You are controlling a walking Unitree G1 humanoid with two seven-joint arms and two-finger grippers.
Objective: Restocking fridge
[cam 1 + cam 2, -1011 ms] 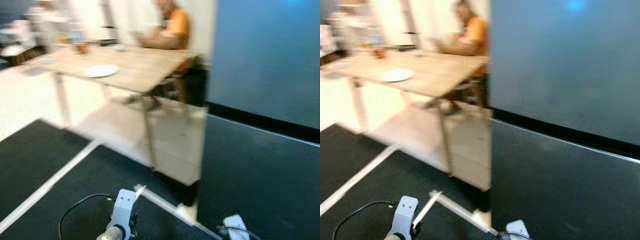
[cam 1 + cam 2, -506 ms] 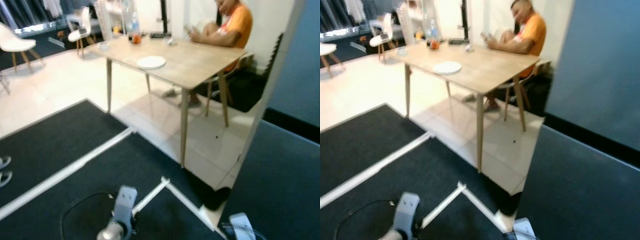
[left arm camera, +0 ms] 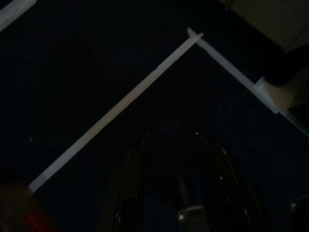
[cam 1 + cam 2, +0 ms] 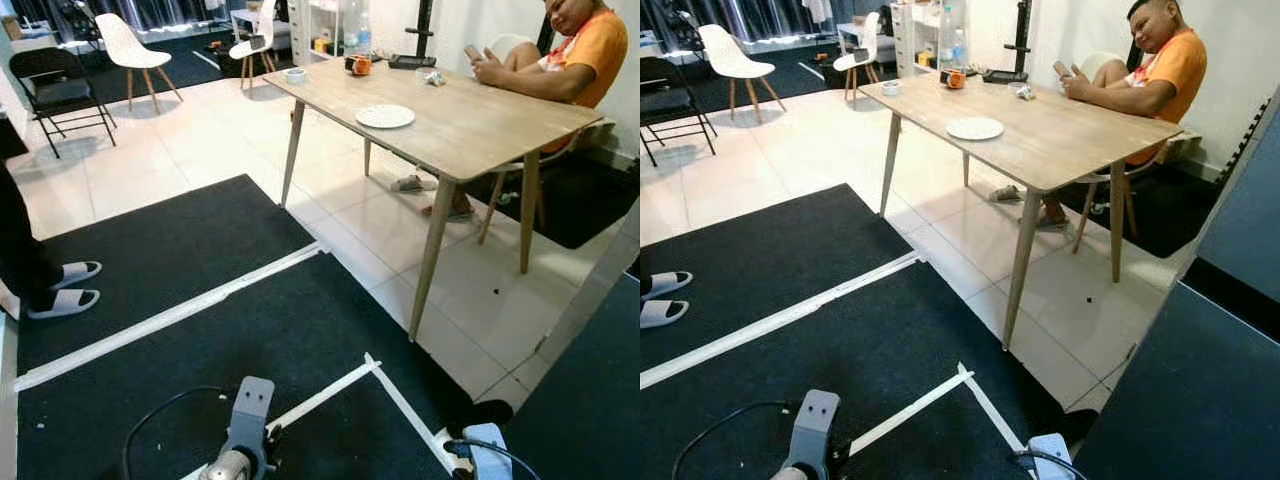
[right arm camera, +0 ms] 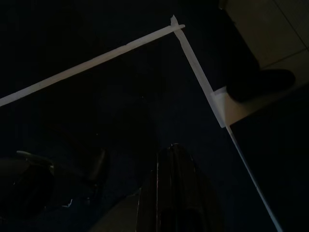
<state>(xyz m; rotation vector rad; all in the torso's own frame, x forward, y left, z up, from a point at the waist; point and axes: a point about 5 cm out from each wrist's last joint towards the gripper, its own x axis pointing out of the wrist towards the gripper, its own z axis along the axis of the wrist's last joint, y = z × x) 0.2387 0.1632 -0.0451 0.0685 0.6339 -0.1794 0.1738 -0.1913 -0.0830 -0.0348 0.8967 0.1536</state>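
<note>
both arms hanging low over the black mat, left gripper fingers parted a bit, right gripper pinched closed, dark fridge door near right, white plate on far wooden table, seated person with phone

The fridge is standing at the robot's right, running past the right edge of the head views, so only its near face and one corner are showing. Its upper panel is showing a matte slate blue, while the lower panel is looking darker, almost charcoal, and a black band is running between the two. A pale edge is slanting up along its left side (whether a door is ajar is too hard to tell).
</note>
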